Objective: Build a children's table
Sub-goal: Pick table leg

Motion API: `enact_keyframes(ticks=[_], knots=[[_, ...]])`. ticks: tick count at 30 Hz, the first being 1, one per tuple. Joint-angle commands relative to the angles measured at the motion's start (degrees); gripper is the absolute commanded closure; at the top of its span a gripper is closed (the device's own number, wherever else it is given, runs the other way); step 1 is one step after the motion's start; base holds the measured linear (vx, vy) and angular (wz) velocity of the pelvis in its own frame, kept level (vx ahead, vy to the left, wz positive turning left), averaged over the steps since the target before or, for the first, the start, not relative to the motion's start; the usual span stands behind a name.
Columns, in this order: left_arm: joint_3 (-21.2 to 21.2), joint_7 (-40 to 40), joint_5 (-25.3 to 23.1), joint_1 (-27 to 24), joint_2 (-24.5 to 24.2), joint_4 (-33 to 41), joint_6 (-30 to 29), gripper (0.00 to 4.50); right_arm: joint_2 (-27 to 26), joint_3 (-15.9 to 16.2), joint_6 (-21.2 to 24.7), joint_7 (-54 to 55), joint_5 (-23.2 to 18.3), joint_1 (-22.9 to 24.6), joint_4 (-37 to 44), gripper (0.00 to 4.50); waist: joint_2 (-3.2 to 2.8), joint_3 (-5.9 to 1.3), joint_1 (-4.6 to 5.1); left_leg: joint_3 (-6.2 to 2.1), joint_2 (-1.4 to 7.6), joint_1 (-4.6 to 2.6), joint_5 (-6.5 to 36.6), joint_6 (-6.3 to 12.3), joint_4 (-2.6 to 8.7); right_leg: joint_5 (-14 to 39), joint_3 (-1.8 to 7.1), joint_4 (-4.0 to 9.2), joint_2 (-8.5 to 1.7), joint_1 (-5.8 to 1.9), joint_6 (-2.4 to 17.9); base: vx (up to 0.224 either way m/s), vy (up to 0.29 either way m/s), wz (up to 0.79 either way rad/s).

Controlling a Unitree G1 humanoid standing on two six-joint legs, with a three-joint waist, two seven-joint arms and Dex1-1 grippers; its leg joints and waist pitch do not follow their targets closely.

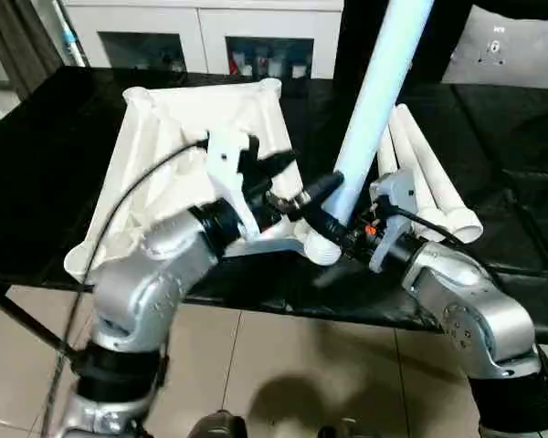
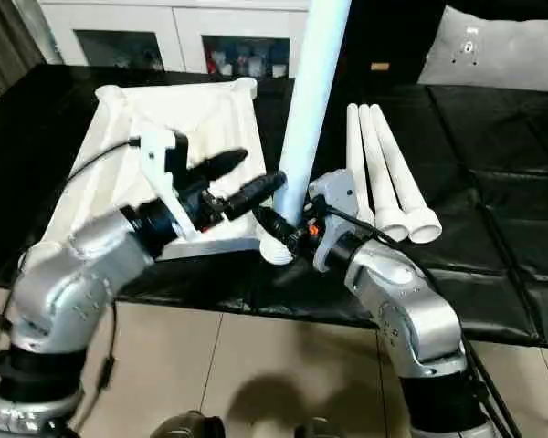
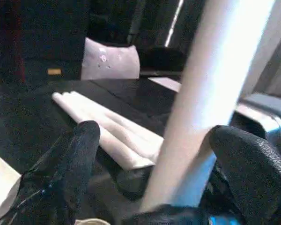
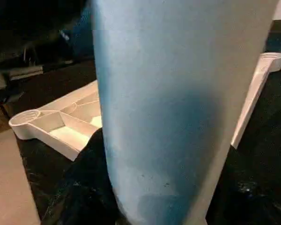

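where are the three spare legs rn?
The three spare legs lie side by side on the black worktable, right of the upright leg and beyond the right hand.

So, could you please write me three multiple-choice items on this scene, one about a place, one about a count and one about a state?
1. Where do the spare legs lie?
A. on the black worktable, on the robot's right of the upright leg
B. inside the table top
C. on the floor

2. How many legs lie flat there?
A. one
B. three
C. five

3. How does the left gripper stand?
A. shut on the table top
C. shut on a lying leg
B. open, beside the upright leg

Answers:
1. A, they lie side by side on the black cover.
2. B, three flared ends show in a row.
3. B, its fingers are spread, while the right gripper holds the leg near its base, by the table top.
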State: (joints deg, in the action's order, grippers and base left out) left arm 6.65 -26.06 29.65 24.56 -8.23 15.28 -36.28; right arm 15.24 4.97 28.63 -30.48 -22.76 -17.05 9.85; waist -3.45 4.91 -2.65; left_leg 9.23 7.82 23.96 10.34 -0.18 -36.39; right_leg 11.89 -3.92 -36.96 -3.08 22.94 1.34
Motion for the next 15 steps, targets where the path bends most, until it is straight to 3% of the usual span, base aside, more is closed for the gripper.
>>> enact_keyframes(ticks=[1,5,10,15], knots=[[1.16,-1.23,1.3,-0.85,0.66,1.91,-0.29,0.6,-0.63,1.0,-1.18,-0.22,0.28,-1.16,-0.18,2.59,0.89,-4.82,-0.16,-1.91,4.94,-1.12,7.96,3.64,3.9,10.0,3.54,5.13,-5.81,-3.02,11.29,0.0,0.0,0.0],[2.23,-1.53,1.07,-1.78,0.34,2.41,-0.94,0.6,-0.75,1.34,-1.91,-0.47,0.71,-1.41,-1.25,2.59,0.79,-4.68,-0.19,-1.89,4.95,-1.3,9.33,3.19,3.91,12.25,3.5,5.27,-5.66,-2.83,10.99,0.0,0.0,0.0],[2.94,2.12,-4.53,-0.26,-0.06,-1.65,0.66,0.6,-1.35,1.66,-2.08,-1.06,1.0,-1.87,-1.34,2.59,0.82,-4.68,-0.16,-1.96,4.99,-1.39,10.24,2.62,4.13,13.93,3.5,5.41,-5.52,-2.78,9.47,0.0,0.0,0.0],[2.84,2.99,-4.62,-0.13,1.19,-1.62,1.51,0.6,-1.68,1.85,-2.58,-0.84,1.04,-2.21,-1.8,2.59,0.75,-4.84,-0.3,-1.86,5.02,-1.4,9.98,2.48,4.05,12.74,3.52,5.31,-5.69,-2.72,10.25,0.0,0.0,0.0]])
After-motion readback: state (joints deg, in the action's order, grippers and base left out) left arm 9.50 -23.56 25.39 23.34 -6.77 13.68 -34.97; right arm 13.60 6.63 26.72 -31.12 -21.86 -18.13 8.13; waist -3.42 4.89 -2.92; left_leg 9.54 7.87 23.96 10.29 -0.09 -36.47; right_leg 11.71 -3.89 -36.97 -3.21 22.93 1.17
